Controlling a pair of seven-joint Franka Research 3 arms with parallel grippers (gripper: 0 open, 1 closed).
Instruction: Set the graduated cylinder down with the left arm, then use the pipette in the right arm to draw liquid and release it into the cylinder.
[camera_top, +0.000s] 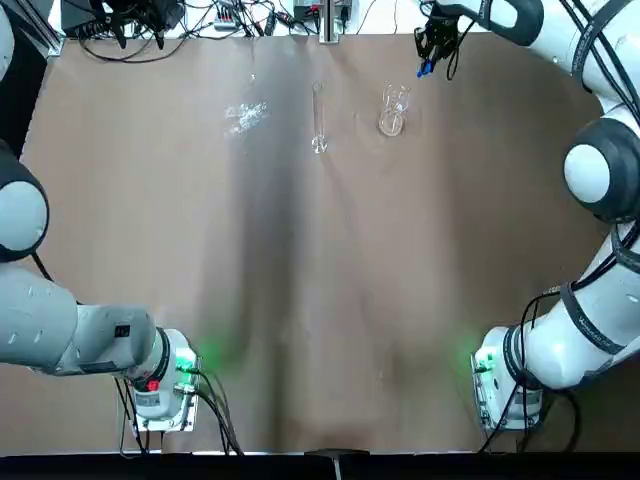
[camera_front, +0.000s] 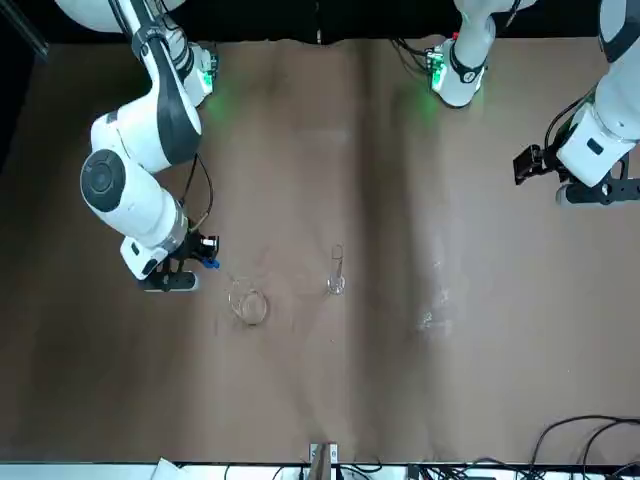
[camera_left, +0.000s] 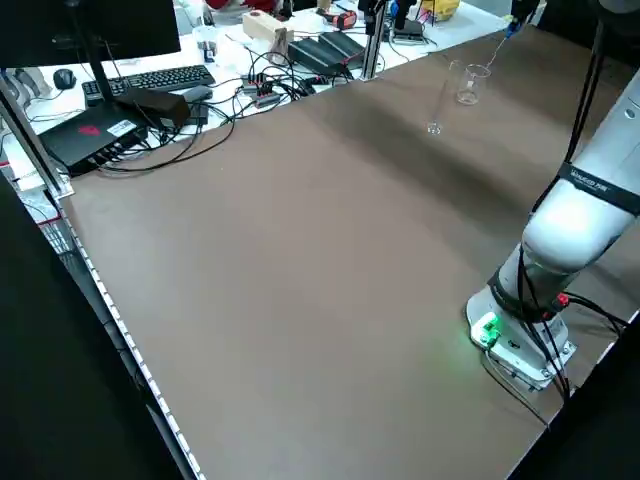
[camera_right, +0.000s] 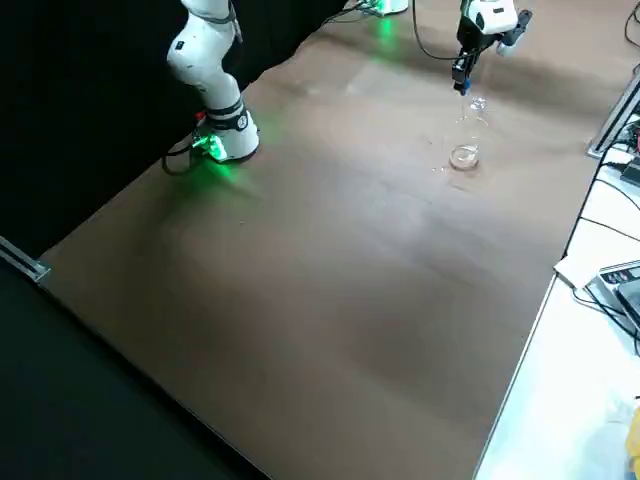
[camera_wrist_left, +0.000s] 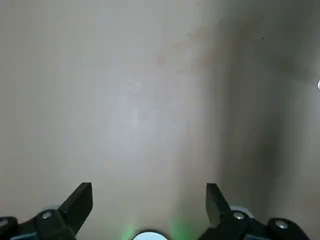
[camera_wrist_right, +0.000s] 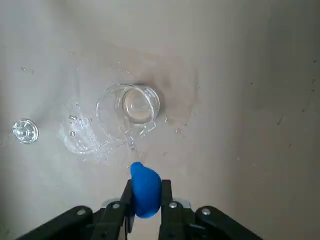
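Pipette (camera_wrist_right: 145, 190) sits pinched at its bulb in your right gripper (camera_wrist_right: 145, 200), tube pointing down, just short of the beaker (camera_wrist_right: 131, 107). Graduated cylinder (camera_top: 319, 120) stands upright beside it. Left gripper (camera_wrist_left: 149, 200) is spread wide, empty, parked far off.

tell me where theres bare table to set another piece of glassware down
Most of the table is bare: the whole middle stretch between the two arm bases and the glass row. The far edge is crowded: the small glass piece, the graduated cylinder and the beaker stand apart in a line, with the right gripper holding the pipette near the beaker. The left gripper is open over bare table.
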